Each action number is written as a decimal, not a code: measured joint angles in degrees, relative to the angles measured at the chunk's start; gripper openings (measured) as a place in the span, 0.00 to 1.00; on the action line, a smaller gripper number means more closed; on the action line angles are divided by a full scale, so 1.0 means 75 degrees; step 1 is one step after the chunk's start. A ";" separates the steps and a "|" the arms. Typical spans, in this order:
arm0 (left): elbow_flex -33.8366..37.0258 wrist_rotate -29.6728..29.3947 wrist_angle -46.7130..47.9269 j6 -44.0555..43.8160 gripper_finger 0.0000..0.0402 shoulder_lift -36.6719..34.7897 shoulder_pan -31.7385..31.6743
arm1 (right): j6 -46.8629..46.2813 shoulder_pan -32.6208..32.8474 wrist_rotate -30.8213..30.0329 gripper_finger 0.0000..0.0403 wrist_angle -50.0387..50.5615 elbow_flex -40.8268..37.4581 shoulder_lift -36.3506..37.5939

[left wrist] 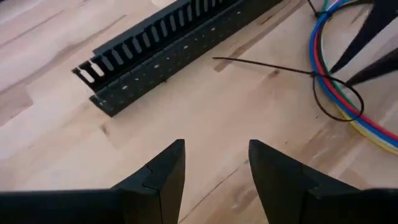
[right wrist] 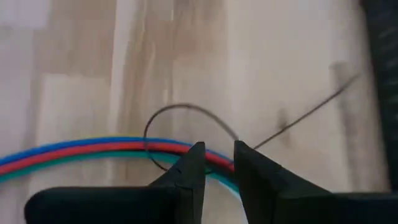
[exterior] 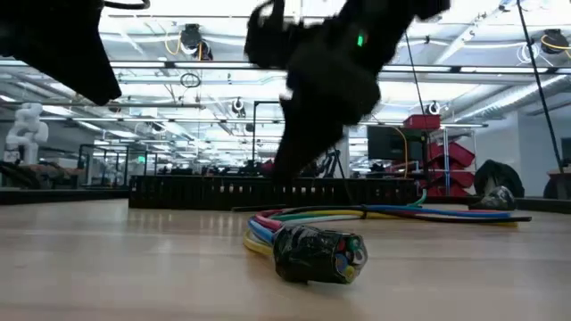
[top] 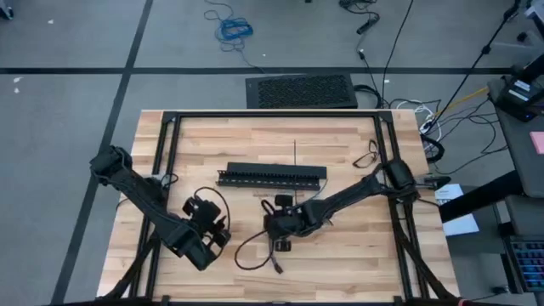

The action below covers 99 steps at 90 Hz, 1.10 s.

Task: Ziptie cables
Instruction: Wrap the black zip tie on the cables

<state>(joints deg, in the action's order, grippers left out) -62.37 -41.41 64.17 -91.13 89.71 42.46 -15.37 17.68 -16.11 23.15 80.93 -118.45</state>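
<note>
i held the right tool (right wrist: pixel 216 163) low over the cables (right wrist: pixel 74 150), its narrow gap at the ziptie (right wrist: pixel 186 112) loop, gripping nothing visible. the left tool (left wrist: pixel 214 165) hovered wide above the counter (left wrist: pixel 56 155).

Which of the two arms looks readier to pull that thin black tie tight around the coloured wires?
The right: right gripper sits at the ziptie looped round the cables; left gripper hovers apart.

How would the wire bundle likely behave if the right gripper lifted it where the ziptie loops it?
Probably floppy: the wire bundle lies in loose curves on the table, so both sides would sag. The taped end looks bulkier and may drag. The ziptie loop is still slack, so the wires could slide within it at the right gripper.
</note>
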 joint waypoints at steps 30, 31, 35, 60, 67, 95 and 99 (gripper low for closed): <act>0.0000 0.0000 -0.0048 0.0006 0.44 0.0003 0.0073 | -0.0409 -0.0367 0.0259 0.19 0.0002 0.0029 -0.0293; 0.0000 0.0000 -0.0047 0.0006 0.44 0.0003 0.0073 | -0.0384 -0.0366 0.0231 0.19 0.0001 0.0029 -0.0294; 0.0000 -0.0002 -0.0042 0.0016 0.44 0.0003 0.0073 | -0.0291 -0.0365 0.0145 0.19 0.0006 0.0029 -0.0292; 0.0000 -0.0093 -0.0042 0.0055 0.44 0.0003 0.0073 | -0.0045 -0.0365 0.0112 0.07 -0.0015 0.0026 -0.0328; 0.0000 -0.0099 -0.0042 0.0055 0.44 0.0003 0.0078 | 0.0077 -0.0365 -0.0091 0.02 -0.0083 0.0028 -0.0419; 0.0000 -0.0179 -0.0029 0.0067 0.44 0.0003 0.0093 | 0.0507 -0.0191 -0.0919 0.00 -0.0048 0.0022 -0.0455; 0.0000 -0.0260 -0.0030 0.0070 0.44 0.0003 0.0094 | 0.0570 -0.0131 -0.1110 0.00 0.0018 0.0017 -0.0420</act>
<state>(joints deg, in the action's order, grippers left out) -62.37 -43.36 63.94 -90.61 89.73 43.17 -11.09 16.69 -24.43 23.29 81.06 -121.60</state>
